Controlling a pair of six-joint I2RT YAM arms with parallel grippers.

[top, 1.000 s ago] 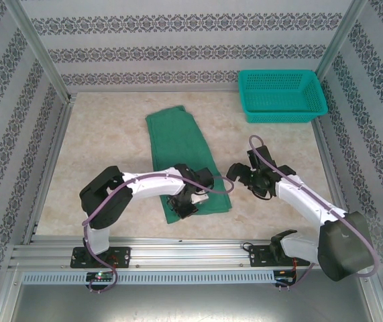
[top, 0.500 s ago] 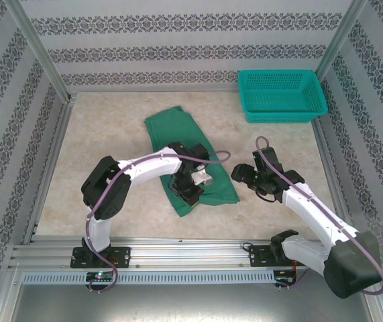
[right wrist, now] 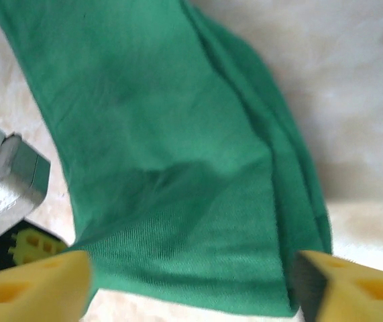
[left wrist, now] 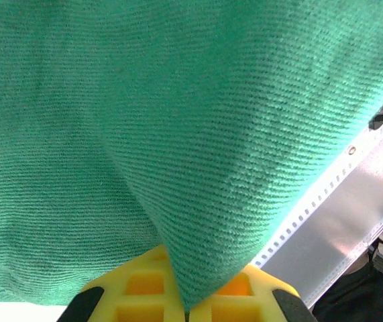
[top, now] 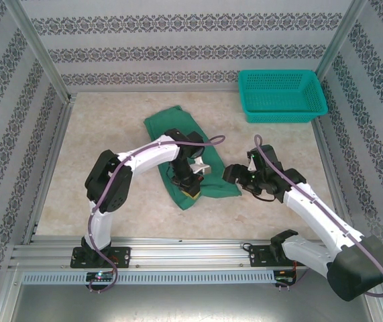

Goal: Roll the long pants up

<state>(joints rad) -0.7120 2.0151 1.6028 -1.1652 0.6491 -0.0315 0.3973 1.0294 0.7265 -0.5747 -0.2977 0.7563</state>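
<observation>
The long pants, dark green cloth, lie in the middle of the table with their near end partly lifted. My left gripper is shut on that lifted near end and holds it over the table. In the left wrist view the cloth drapes down into the pinch of the yellow fingers. My right gripper stands open at the pants' right near corner. Its wrist view shows the cloth just ahead of the wide-apart fingers, with nothing between them.
A teal mesh basket stands at the back right by the wall. Patterned walls and metal posts close in the table on three sides. The aluminium rail runs along the near edge. Bare tabletop lies left of the pants.
My left gripper has carried the pinched near end farther away from the rail, lifting it higher. The right gripper has risen beside the pants' edge.
</observation>
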